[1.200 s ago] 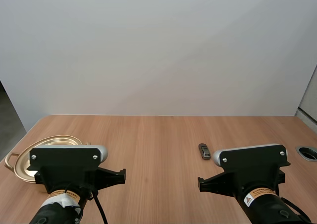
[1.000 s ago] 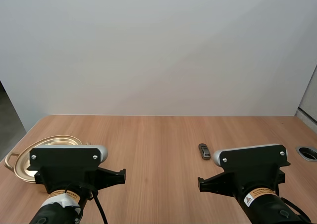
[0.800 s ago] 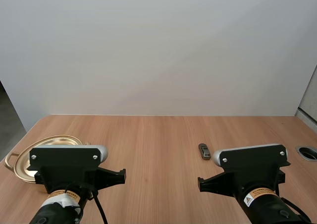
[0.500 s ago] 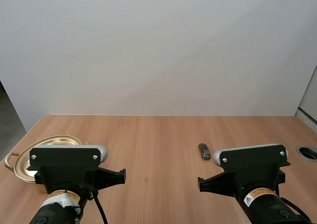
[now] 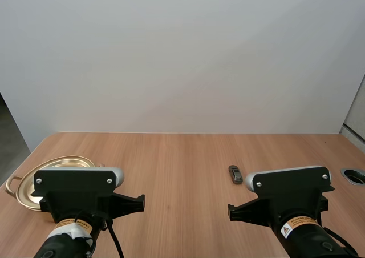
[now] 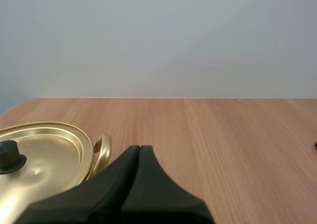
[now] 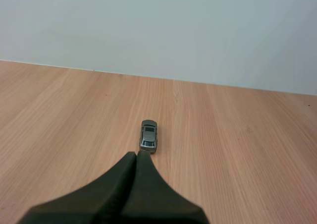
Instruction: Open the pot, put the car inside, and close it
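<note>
A gold pot point(image 5: 34, 184) with its lid point(image 6: 44, 152) on sits at the table's left side, partly hidden behind my left arm. The lid has a black knob point(image 6: 10, 156). My left gripper point(image 6: 139, 149) is shut on nothing, its tips just right of the pot's near handle point(image 6: 103, 149) and short of it. A small grey toy car point(image 5: 235, 174) stands on the wood right of centre. My right gripper point(image 7: 136, 155) is shut and empty, its tips just short of the car point(image 7: 148, 136), which points away from it.
A round cable hole point(image 5: 355, 176) is set into the table near the right edge. Bare wooden table point(image 5: 182, 161) stretches between the pot and the car, up to a plain wall at the back.
</note>
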Controlling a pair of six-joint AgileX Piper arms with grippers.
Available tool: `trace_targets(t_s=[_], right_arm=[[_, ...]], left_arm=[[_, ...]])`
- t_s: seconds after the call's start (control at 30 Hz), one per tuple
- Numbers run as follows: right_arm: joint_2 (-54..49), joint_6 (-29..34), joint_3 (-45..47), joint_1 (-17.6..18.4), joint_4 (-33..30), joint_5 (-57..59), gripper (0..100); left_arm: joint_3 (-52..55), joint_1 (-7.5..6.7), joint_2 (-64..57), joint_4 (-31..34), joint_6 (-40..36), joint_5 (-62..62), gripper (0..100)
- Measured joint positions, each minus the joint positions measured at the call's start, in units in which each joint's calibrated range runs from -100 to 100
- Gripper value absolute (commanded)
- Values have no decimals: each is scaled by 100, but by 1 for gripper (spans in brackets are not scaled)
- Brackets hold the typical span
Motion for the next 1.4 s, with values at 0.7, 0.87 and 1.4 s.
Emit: trace_targets(t_s=[0.7, 0.87, 1.4], right_arm=[[0, 0, 0, 0, 247, -16, 0], [0, 0, -367, 0, -462, -39, 0], [0, -169, -2622, 0, -2387, 884, 0]], left_arm=[[-25, 0, 0, 476, 346, -156, 0], [-678, 0, 0, 1233, 672, -1215, 0], [-3576, 0, 383, 3114, 604, 609, 0]])
